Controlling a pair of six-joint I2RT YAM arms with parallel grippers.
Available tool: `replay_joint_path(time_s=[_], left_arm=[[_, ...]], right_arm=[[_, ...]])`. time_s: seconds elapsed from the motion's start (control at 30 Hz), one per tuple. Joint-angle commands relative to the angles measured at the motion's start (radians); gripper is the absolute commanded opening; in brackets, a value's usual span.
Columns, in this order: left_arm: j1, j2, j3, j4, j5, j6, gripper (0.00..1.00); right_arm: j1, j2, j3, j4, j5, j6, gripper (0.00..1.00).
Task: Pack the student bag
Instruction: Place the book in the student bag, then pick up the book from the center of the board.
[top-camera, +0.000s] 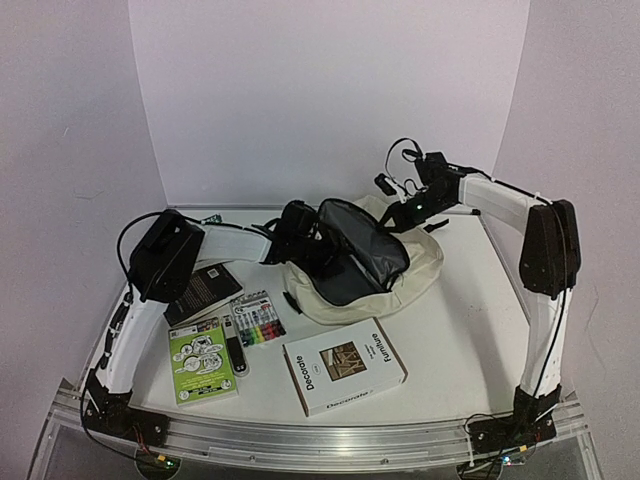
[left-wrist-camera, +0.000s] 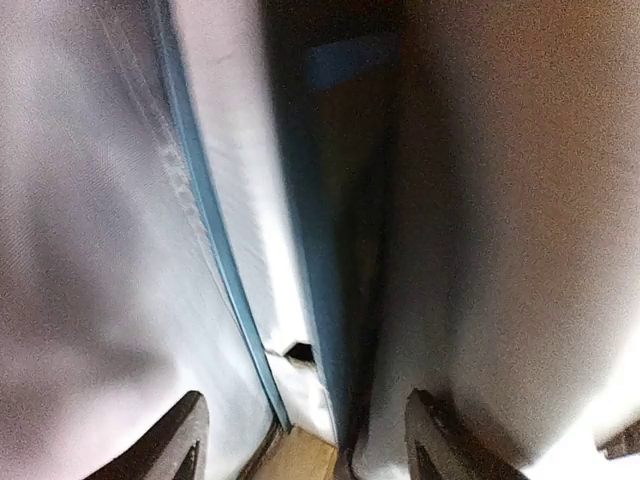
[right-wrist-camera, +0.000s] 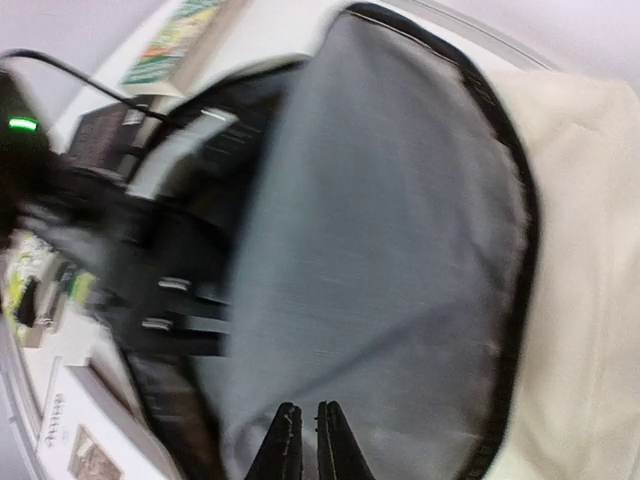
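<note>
- My left hand (top-camera: 300, 236) is inside the mouth of the student bag (top-camera: 405, 285). Its fingers (left-wrist-camera: 185, 445) are spread wide, with nothing clamped between them.
- In the left wrist view, grey lining (left-wrist-camera: 510, 200) fills the sides. A pale flat thing with a blue edge (left-wrist-camera: 245, 200) stands on edge ahead; I cannot tell what it is.
- My right hand (right-wrist-camera: 304, 430) is almost closed over the grey lining at the bag's raised flap, holding nothing.
- The cream bag lies mid-table (top-camera: 460, 340), between my two arms. Its long axis runs from near-left to far-right, and its mouth gapes toward my left arm and upward.
- Near-left of the bag lie a "Decorate" book (top-camera: 343, 365), a pack of markers (top-camera: 258, 320), a green booklet (top-camera: 202, 362) and a black booklet (top-camera: 205, 287).
</note>
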Motion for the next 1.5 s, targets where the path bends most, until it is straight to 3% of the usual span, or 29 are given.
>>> replay_joint_path(time_s=[0.0, 0.13, 0.33, 0.47, 0.6, 0.7, 0.83, 1.03, 1.23, 1.47], left_arm=[[0.012, -0.175, 0.017, -0.2, -0.081, 0.108, 0.73], [0.017, -0.244, 0.028, -0.306, -0.1, 0.203, 0.77], [0.011, -0.379, -0.032, -0.379, 0.006, 0.419, 0.89], [-0.051, -0.485, -0.109, -0.593, -0.005, 0.644, 0.93], [-0.088, -0.63, -0.325, -0.606, 0.031, 0.654, 0.95], [-0.128, -0.719, -0.468, -0.585, 0.018, 0.64, 0.96], [-0.193, -0.772, -0.576, -0.586, -0.009, 0.604, 0.94], [-0.263, -0.803, -0.7, -0.546, -0.038, 0.496, 0.9], [-0.273, -0.869, -0.782, -0.541, -0.108, 0.417, 0.88], [-0.289, -0.824, -0.796, -0.54, -0.129, 0.402, 0.86]], right_arm=[[-0.005, 0.054, -0.014, 0.006, 0.138, -0.019, 0.1], [-0.006, 0.069, -0.015, -0.001, 0.175, -0.024, 0.18], [-0.015, 0.054, 0.037, -0.031, 0.181, -0.022, 0.33], [-0.043, -0.018, 0.061, -0.086, 0.139, -0.032, 0.6], [-0.046, -0.186, -0.052, -0.135, 0.065, -0.045, 0.83], [-0.045, -0.305, -0.196, -0.204, -0.035, -0.032, 0.92], [-0.034, -0.434, -0.41, -0.306, -0.165, -0.027, 0.93], [0.036, -0.482, -0.652, -0.302, -0.238, 0.005, 0.84], [0.115, -0.33, -0.661, -0.259, -0.244, 0.041, 0.78], [0.138, -0.22, -0.706, -0.116, -0.265, 0.139, 0.67]])
